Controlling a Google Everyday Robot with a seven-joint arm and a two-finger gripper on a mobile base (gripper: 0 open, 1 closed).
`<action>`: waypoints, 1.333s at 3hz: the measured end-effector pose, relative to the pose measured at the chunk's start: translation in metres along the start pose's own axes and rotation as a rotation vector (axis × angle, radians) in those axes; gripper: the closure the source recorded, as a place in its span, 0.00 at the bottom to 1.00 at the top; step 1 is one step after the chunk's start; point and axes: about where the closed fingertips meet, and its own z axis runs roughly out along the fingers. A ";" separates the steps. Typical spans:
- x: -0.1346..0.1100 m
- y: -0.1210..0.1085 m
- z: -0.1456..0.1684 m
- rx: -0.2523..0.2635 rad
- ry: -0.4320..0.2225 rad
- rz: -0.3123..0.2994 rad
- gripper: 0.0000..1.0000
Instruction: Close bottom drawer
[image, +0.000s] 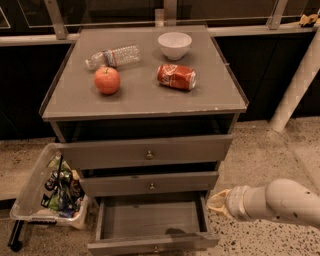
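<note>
The bottom drawer (150, 221) is sitting pulled out at lower middle, so the whole push is remaining. The hand (218, 202) is hovering just beside its right edge; whether open or closed, I cannot tell.

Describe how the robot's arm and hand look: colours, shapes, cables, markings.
The arm is a thick, smooth, off-white tube with rounded segments and a ribbed collar near its end. The hand, just right of the open bottom drawer, shows as a small yellowish-tan tip. No cables or markings are visible.
</note>
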 end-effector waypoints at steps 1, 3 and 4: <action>0.010 0.002 0.040 0.003 -0.082 0.012 1.00; 0.076 0.005 0.132 -0.012 -0.098 0.108 1.00; 0.076 0.005 0.132 -0.012 -0.098 0.108 1.00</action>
